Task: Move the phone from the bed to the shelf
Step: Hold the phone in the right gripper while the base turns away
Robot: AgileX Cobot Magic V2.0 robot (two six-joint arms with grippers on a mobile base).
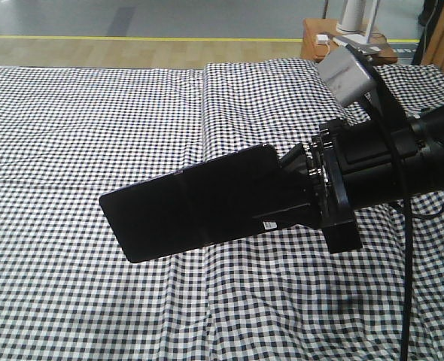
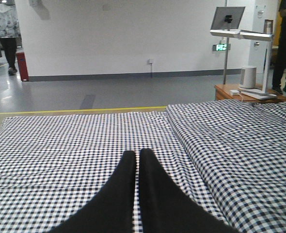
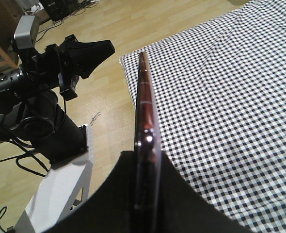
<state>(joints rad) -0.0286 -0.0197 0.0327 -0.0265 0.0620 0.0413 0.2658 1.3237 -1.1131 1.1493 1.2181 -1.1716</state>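
**Phone lifted clear of the bed, pinched by one end**

The phone point(image 1: 199, 199) hangs above the gingham bed point(image 1: 94, 113), off the cloth. The right gripper point(image 1: 290, 192) pinches it at its sticker end, one finger on each glossy face, so most of the slab juts out unsupported. The carry likely calls for a firm clamp and slow, smooth travel, since a quick swing could lever the slick slab loose. The left gripper point(image 2: 136, 153) is pressed together on nothing and sits well apart from the phone. The shelf shows in no view, so the route cannot be judged.
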